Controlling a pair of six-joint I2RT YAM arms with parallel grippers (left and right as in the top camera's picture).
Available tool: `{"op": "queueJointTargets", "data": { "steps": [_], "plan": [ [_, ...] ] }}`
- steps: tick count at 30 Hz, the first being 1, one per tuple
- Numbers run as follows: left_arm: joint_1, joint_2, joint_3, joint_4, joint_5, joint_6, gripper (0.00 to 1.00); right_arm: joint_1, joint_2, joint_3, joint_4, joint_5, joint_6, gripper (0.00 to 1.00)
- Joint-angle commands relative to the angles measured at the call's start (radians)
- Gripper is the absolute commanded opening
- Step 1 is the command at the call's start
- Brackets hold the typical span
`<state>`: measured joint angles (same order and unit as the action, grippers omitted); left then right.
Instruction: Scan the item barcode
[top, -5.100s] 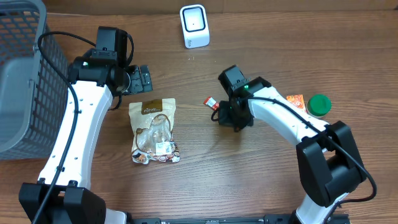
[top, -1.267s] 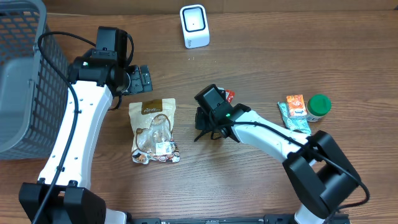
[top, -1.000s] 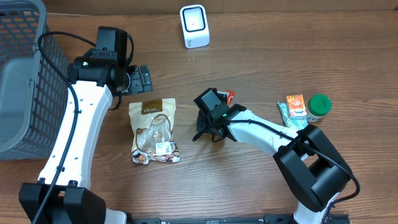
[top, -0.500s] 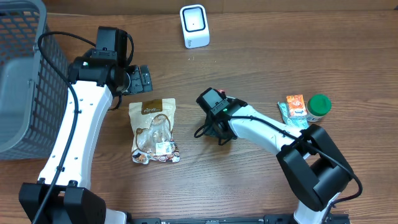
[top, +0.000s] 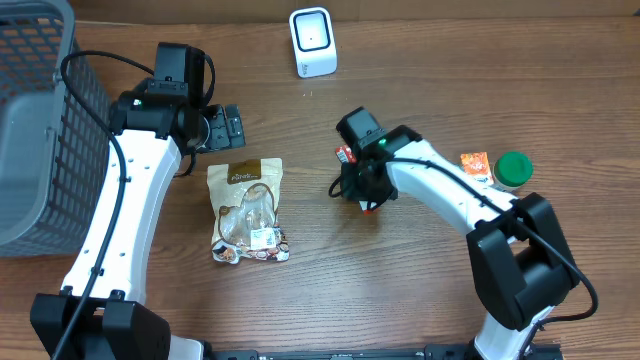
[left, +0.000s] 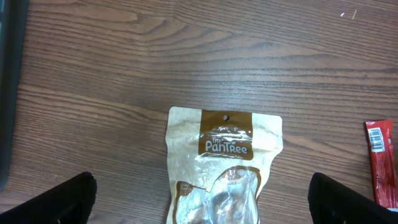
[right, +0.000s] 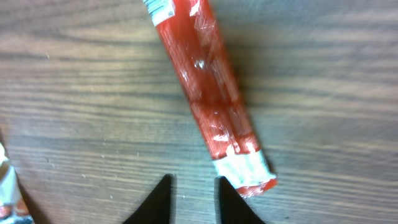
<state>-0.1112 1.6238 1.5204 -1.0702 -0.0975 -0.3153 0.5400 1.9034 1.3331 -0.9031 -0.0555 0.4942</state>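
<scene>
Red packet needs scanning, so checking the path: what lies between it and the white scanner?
Overhead view: bare table and one tiny speck between red packet and scanner.

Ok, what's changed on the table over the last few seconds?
The right hand swung in toward the pouch, then back to the right, and has begun to open after being shut. The red stick pack now lies flat on the table just beyond its fingertips, not gripped. The left hand, wide open, the pouch, scanner and basket have not moved.
</scene>
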Motion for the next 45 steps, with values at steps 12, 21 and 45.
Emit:
{"op": "queueJointTargets", "data": {
  "steps": [12,21,45],
  "plan": [
    [-0.007,0.006,0.018,0.001,0.005,-0.014,1.00,-0.051,-0.029,-0.057,0.040,-0.013,-0.290,0.31],
    [-0.007,0.006,0.018,0.001,0.005,-0.014,1.00,-0.051,-0.028,-0.147,0.137,-0.013,-0.286,0.31],
    [-0.007,0.006,0.018,0.001,0.005,-0.014,1.00,-0.051,-0.030,-0.108,0.178,0.093,-0.286,0.03]
  ]
}}
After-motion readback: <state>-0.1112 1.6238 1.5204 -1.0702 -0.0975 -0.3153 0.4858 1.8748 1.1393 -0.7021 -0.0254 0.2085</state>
